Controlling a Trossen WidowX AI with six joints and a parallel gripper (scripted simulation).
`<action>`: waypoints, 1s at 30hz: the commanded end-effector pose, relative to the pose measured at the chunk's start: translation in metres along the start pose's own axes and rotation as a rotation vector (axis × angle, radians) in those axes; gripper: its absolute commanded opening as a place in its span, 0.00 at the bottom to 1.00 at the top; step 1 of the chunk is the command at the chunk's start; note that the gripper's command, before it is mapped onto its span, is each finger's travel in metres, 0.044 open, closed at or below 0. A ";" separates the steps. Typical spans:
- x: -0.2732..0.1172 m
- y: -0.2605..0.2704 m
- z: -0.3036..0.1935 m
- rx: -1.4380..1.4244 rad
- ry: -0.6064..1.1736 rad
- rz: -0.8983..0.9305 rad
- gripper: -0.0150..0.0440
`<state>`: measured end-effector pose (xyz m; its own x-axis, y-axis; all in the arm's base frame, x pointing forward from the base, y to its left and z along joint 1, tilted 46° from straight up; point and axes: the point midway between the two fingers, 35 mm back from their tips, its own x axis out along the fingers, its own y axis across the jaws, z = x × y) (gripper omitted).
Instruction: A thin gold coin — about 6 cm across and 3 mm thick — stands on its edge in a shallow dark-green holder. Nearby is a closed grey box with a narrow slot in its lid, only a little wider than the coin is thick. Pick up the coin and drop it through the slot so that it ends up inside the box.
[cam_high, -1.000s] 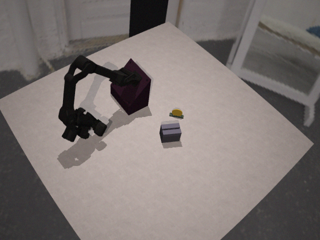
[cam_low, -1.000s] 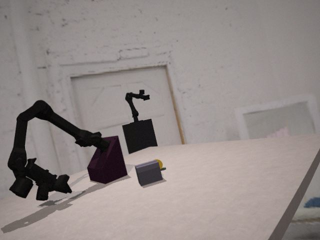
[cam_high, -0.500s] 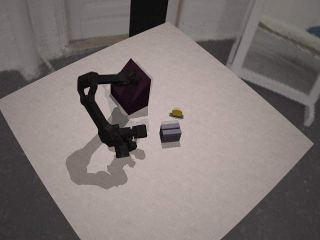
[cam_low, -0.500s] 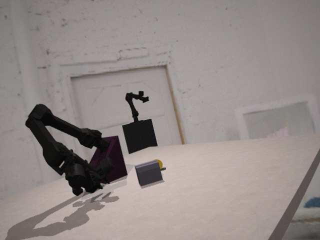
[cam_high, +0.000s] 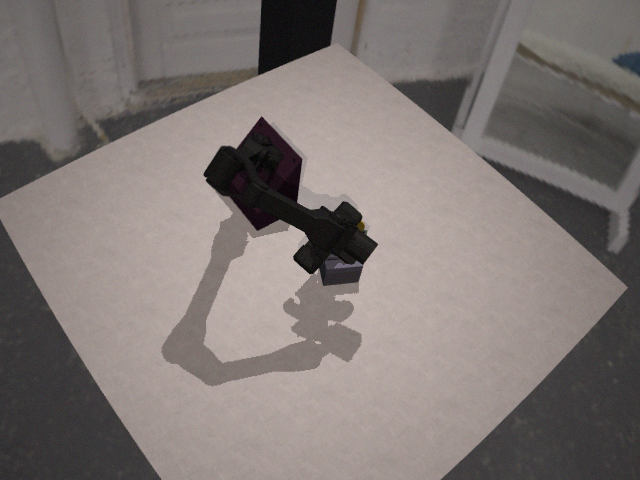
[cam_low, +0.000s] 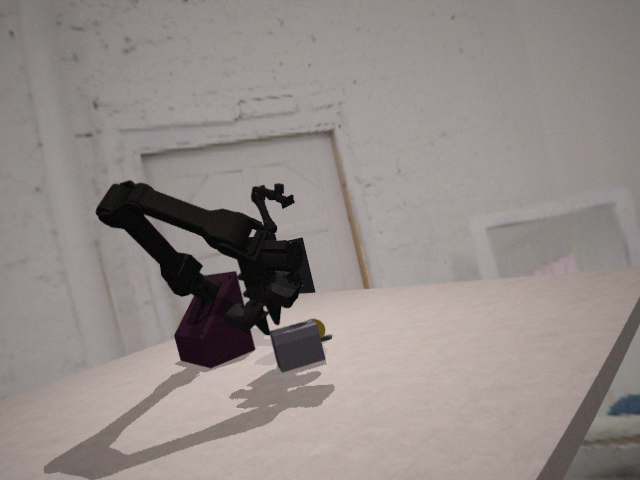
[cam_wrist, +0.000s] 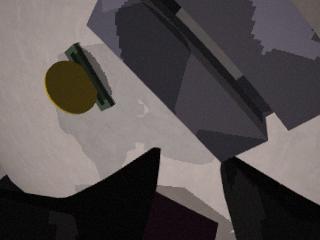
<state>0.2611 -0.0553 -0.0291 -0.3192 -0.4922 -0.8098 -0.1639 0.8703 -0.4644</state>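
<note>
Gold coin (cam_wrist: 70, 87) stands in its holder (cam_wrist: 91, 78), beyond the box (cam_wrist: 194, 74), ahead-left of the half-open, empty hand (cam_wrist: 190, 167).

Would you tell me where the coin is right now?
The coin stands in its green holder on the table, at the wrist view's left, just beside the grey box; the gripper hovers nearby, holding nothing.

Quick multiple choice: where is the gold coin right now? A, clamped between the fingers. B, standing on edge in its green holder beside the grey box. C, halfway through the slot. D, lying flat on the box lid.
B: the wrist view shows the gold coin upright in its green holder on the table, apart from the grey box, with nothing between the fingers.
</note>
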 end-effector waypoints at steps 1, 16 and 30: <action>-0.001 0.054 0.003 -0.173 -0.025 -0.032 0.53; -0.002 0.156 -0.012 -0.515 -0.172 -0.364 0.53; 0.044 0.139 -0.001 -0.514 -0.172 -0.366 0.53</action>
<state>0.2262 0.0535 -0.1242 -0.0056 -0.7101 -0.7041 -0.6677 0.5269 -0.5260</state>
